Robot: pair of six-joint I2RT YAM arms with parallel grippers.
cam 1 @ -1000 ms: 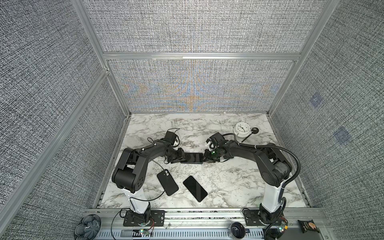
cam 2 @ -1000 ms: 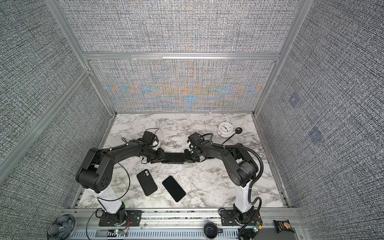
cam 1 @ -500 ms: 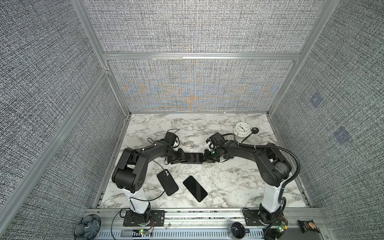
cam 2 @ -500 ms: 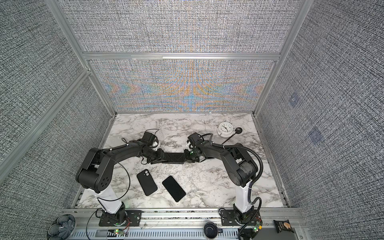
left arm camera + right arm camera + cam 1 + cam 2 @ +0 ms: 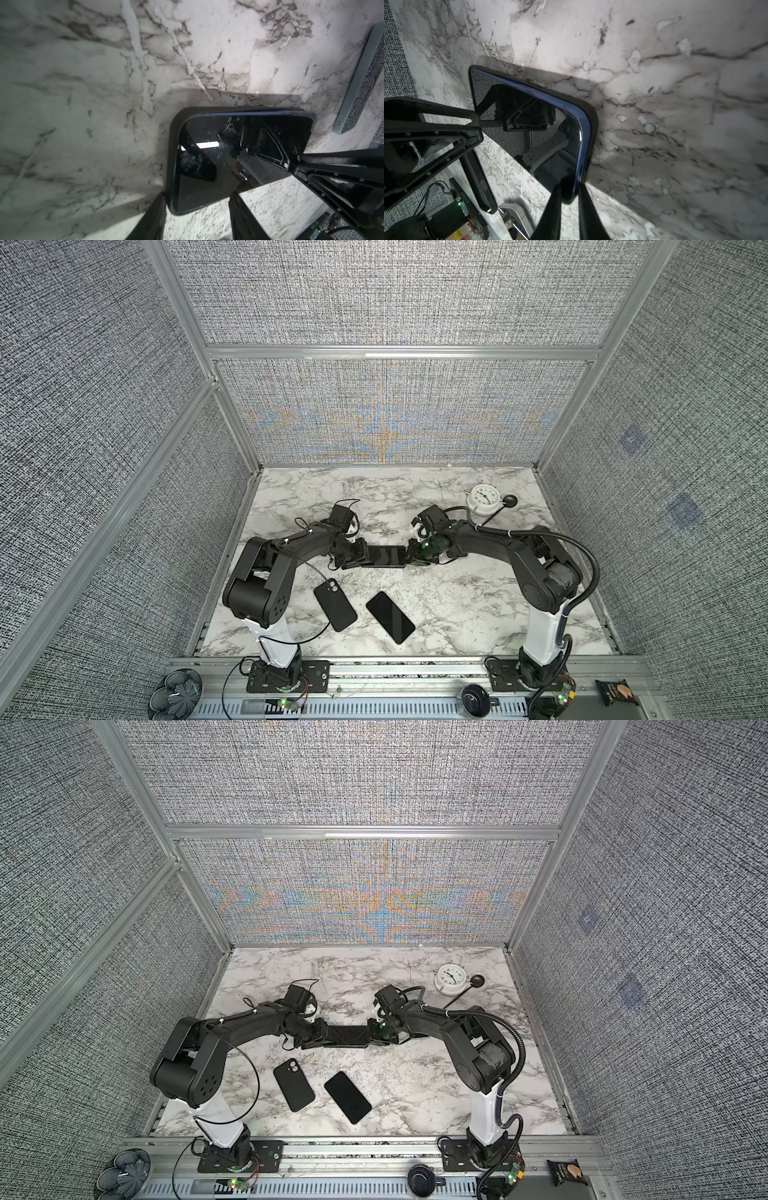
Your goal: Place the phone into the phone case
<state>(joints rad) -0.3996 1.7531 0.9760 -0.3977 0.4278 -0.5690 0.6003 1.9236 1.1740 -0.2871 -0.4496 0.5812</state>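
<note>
Currently | right end effector [image 5: 569, 193] clamped on phone [image 5: 529, 128] corner | left end effector [image 5: 197, 196] straddles phone, grip unclear | case [image 5: 173, 145] mostly hidden

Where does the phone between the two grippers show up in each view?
Top view: phone at mid-table.
Top view: mid-table too.
Left wrist: close up, screen facing the camera.
Right wrist: close up, blue edge showing.
Shared landmark: marble table, in all four.

Up top, both ends of the phone [image 5: 384, 556] are hidden under the left gripper [image 5: 360, 560] and right gripper [image 5: 410, 558]; the clock [image 5: 482, 502] hands are too small to read.
</note>
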